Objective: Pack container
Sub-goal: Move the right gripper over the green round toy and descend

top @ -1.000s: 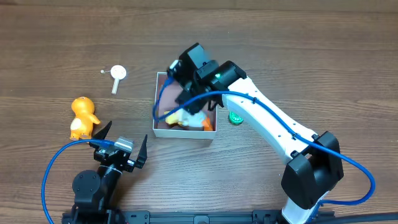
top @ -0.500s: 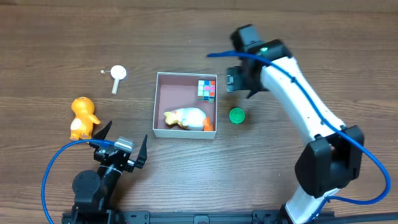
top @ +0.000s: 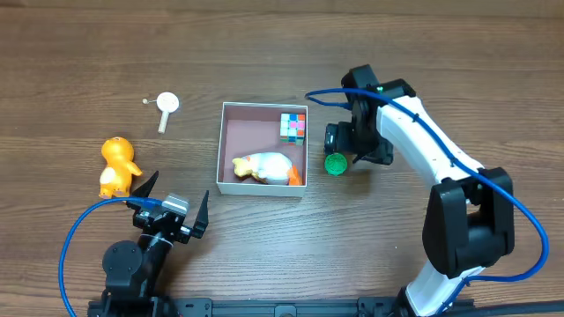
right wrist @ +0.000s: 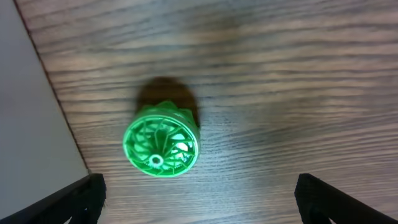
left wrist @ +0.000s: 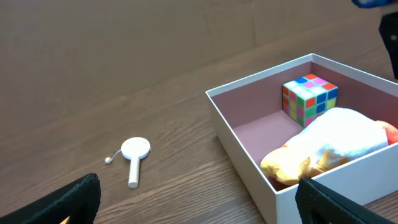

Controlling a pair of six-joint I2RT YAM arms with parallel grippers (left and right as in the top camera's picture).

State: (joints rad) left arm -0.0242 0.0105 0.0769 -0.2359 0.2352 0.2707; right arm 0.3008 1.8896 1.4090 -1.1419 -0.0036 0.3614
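The container (top: 219,150) is a white-walled square box with a pink floor in the table's middle; it also shows in the left wrist view (left wrist: 244,157). In it lie a multicoloured cube (top: 293,127) at the far right corner and a white and yellow plush toy (top: 264,166) along the near wall. A green round ribbed toy (top: 336,164) sits on the table just right of the box. My right gripper (top: 351,150) hovers open above the green toy (right wrist: 161,140), empty. My left gripper (top: 174,199) is open and empty, near the front left.
An orange duck toy (top: 117,165) stands left of the left gripper. A small white spoon-like piece (top: 166,107) lies at the far left and shows in the left wrist view (left wrist: 135,155). The box's outer wall (right wrist: 31,106) fills the right wrist view's left edge.
My right gripper left the box, where the cube now sits, swung out to the right and came down over the green toy. The left arm has not moved.
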